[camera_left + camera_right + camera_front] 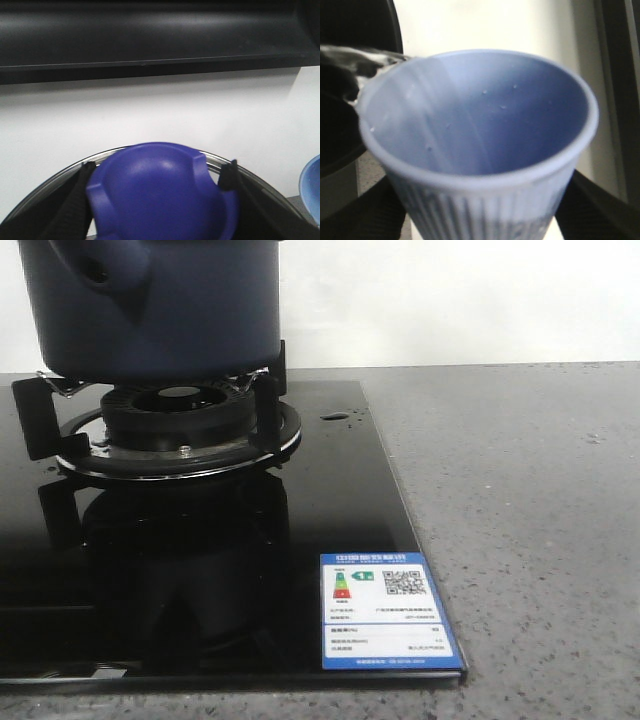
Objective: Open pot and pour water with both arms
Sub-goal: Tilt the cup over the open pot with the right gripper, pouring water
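A: Where is the pot sitting?

B: In the front view it stands on the prongs of the burner grate, on the black glass hob set into the grey counter. That keeps it steady and level while the arms work above it.

A: And the left end effector?

B: Its two dark fingers are clamped on either side of a blue knob, with a metal rim curving behind it. I judge that to be the lid, gripped by its knob and held aside so the pot's mouth is clear for pouring.

A: The right end effector?

B: It is closed around the ribbed light-blue cup; only dark shapes flank the cup's base, so the fingers themselves are barely visible. The cup is tilted, and a stream of water leaves its lip toward a dark round vessel, likely the pot.

A: Why tilted so far?

B: The inside shows only droplets, so I judge the pour is nearly finished.
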Motion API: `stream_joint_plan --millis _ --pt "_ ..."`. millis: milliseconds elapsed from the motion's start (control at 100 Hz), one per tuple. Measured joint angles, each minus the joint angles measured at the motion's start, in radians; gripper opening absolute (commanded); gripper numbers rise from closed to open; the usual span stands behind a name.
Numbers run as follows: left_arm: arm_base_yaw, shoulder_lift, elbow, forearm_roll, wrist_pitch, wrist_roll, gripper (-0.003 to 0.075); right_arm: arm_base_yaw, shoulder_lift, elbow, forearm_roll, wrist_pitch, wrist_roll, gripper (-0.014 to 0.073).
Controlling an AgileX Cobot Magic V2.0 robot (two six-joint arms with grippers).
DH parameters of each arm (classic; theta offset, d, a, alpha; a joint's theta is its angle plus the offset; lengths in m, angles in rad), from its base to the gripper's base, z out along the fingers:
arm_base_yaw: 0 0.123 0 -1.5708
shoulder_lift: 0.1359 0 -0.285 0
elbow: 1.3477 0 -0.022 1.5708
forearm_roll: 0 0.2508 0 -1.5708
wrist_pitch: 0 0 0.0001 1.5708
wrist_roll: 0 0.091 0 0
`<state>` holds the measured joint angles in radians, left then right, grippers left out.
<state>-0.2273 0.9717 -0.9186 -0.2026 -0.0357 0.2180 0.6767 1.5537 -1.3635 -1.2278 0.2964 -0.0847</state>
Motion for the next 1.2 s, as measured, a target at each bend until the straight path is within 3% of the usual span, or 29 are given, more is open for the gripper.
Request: stream_joint_plan --millis 820,1200 --pt "0.0 0.0 0.0 0.0 0.0 0.0 0.036 0.0 0.002 -0.002 -0.332 -0.06 0.0 0.037" --pt "0.0 0.0 0.0 0.0 0.0 0.0 0.036 0.0 0.002 -0.005 -0.361 -0.068 -0.002 0.037"
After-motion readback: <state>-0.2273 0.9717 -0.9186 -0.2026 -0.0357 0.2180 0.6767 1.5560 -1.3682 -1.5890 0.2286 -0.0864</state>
